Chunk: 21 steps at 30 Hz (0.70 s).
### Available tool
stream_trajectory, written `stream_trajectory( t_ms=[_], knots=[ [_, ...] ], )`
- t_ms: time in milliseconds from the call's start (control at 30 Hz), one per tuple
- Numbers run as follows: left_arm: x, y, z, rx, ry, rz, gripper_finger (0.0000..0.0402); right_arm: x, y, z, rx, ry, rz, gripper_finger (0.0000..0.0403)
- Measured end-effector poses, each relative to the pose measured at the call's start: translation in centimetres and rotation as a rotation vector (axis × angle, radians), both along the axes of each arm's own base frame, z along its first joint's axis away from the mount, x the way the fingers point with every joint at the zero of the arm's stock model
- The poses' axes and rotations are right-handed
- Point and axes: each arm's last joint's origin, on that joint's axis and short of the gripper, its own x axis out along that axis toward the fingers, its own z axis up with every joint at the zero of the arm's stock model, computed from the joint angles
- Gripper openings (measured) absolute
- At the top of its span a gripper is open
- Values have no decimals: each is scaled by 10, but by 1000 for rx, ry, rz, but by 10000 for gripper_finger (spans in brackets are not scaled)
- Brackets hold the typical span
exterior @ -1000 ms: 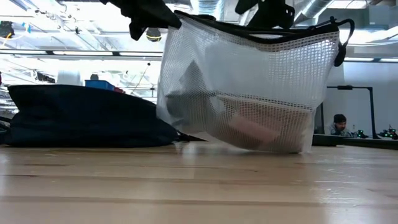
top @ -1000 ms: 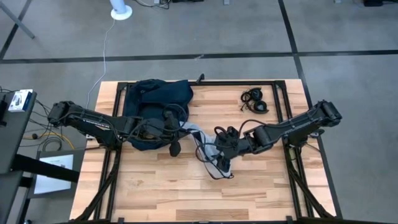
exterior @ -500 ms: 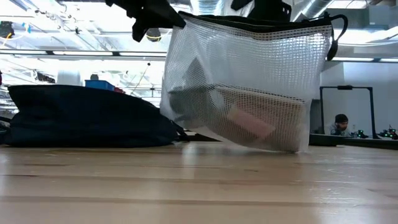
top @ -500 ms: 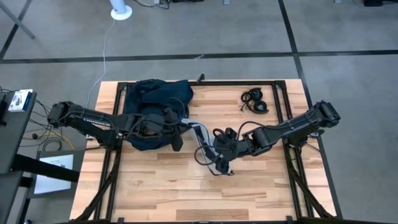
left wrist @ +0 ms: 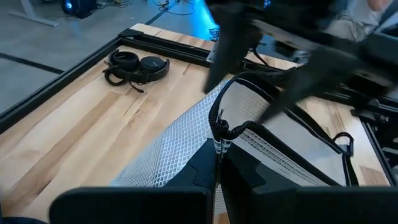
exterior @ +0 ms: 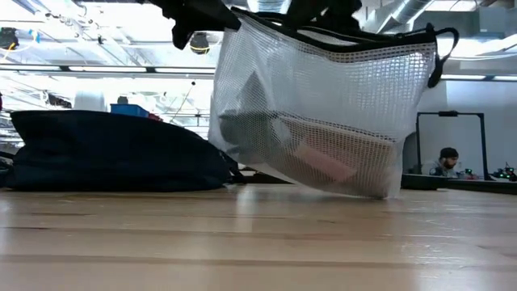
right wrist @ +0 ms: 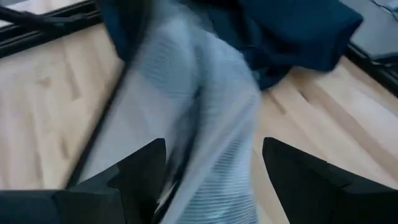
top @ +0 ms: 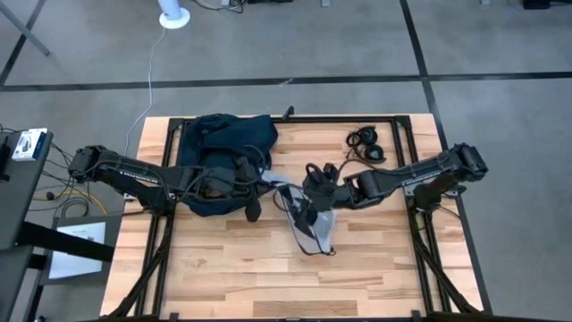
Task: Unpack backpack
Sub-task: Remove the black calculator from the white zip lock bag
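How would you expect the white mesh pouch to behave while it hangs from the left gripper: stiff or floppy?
Probably floppy: the mesh pouch sags below its dark zipper edge. Likely bottom-heavy, since its contents lie low inside. It may swing.

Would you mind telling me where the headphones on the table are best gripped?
I'd take the headphones by the thin band joining the earcups, coming straight down from above: they lie flat on the wood, apart from the backpack.

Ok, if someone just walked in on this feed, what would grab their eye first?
The white mesh pouch with black trim, hanging above the wooden table at its middle, held by the left gripper, with items showing through it. Next, the large dark navy fabric backpack slumped at the table's far left.
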Motion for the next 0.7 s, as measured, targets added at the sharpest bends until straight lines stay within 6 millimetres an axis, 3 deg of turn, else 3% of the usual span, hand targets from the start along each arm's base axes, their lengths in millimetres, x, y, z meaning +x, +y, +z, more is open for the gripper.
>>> stream_trajectory(
  t_ms=[200,467,567,700],
  knots=[
    [-1,-9,0,63,14,-57,0,-9,-10,-9,18,133,-46,260],
    [-3,-17,0,135,26,-114,0,-2,-4,-3,16,66,57,251],
    [-3,-17,0,122,26,-111,0,-2,-5,-4,15,77,59,214],
    [-3,-15,-2,21,26,-62,3,-4,-5,-5,-12,103,85,98]
  ],
)
